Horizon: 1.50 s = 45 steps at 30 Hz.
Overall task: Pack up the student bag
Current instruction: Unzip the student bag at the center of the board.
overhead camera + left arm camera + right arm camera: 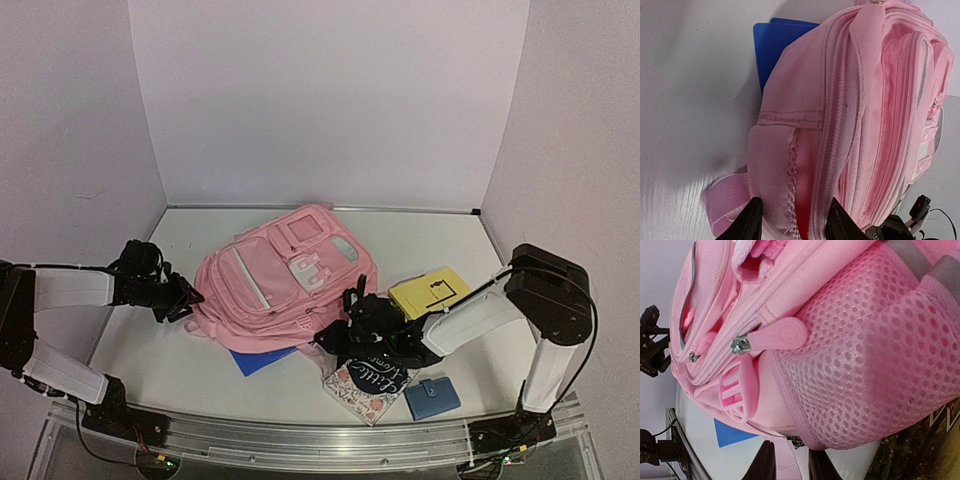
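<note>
Since the student bag [285, 280] sits flat in the middle of the table [150, 350] with its front pockets facing up, we reckon both arms are at its edges to steady or reposition it before anything goes in. The left gripper [188, 298] is at the bag's left edge in the top view, and the right gripper [352, 305] is at its lower right corner. So they've got it from opposite ends, which makes sense for something this big and floppy.

The top view gives us the layout but not the contact. What it does show is the stuff waiting outside. A blue notebook [262, 358] pokes out from under the bag's bottom edge, a yellow book [430, 292] lies to the right, and a floral book [368, 385] and a small blue wallet [432, 398] are at lower right. Packing looks barely started to us.

The wrist cameras fill in the rest. On the left wrist, the fingers [752, 220] sit either side of the bag's side panel, with pink fabric filling the gap from one to the other, so we'd call that a pinch on the bag. On the right wrist, the fingers [766, 462] are drawn in narrow around a pink strap [785, 460] at the bottom of the frame. There may be a sliver of gap on one side, so we can't tell if it's clamped. That view also shows a zip pull [777, 336] beside the mesh pocket [865, 365], which is lost from above.
</note>
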Each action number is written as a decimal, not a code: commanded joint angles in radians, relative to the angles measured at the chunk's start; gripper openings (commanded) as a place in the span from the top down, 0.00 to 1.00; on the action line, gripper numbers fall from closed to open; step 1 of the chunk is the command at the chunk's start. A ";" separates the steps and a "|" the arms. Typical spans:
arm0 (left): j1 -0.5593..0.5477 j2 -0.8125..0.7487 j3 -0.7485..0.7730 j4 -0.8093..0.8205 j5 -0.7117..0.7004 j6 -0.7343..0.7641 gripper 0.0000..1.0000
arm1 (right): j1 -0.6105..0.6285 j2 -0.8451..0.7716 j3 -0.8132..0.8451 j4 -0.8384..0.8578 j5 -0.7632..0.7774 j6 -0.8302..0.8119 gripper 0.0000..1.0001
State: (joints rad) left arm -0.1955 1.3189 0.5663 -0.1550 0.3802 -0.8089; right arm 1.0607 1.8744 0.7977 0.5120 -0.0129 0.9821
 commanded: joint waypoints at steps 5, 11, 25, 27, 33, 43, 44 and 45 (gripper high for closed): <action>0.005 0.052 -0.002 0.075 0.053 -0.015 0.75 | 0.000 0.063 0.050 0.027 0.051 0.034 0.80; 0.005 0.073 -0.029 0.082 0.068 -0.033 0.94 | 0.000 0.080 0.083 0.029 0.052 0.033 0.92; 0.002 -0.049 -0.093 0.090 0.102 -0.042 1.00 | 0.045 0.005 0.243 -0.303 0.077 -0.031 1.00; 0.001 -0.064 -0.094 0.090 0.104 -0.042 1.00 | 0.057 0.013 0.296 -0.367 0.069 -0.038 1.00; -0.019 -0.038 -0.085 0.134 0.118 -0.043 1.00 | 0.107 0.081 0.482 -0.539 0.054 -0.069 1.00; -0.069 0.091 -0.045 0.255 0.157 -0.056 1.00 | 0.152 0.228 0.683 -0.583 0.007 -0.062 1.00; -0.072 0.099 -0.040 0.260 0.161 -0.056 1.00 | 0.158 0.240 0.697 -0.582 -0.008 -0.071 1.00; -0.076 0.111 -0.034 0.266 0.161 -0.055 1.00 | 0.164 0.248 0.717 -0.582 -0.015 -0.079 1.00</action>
State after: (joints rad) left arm -0.2032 1.3805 0.4979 0.0593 0.3927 -0.8467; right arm 1.1636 2.0834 1.3931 -0.2180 0.0856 0.9407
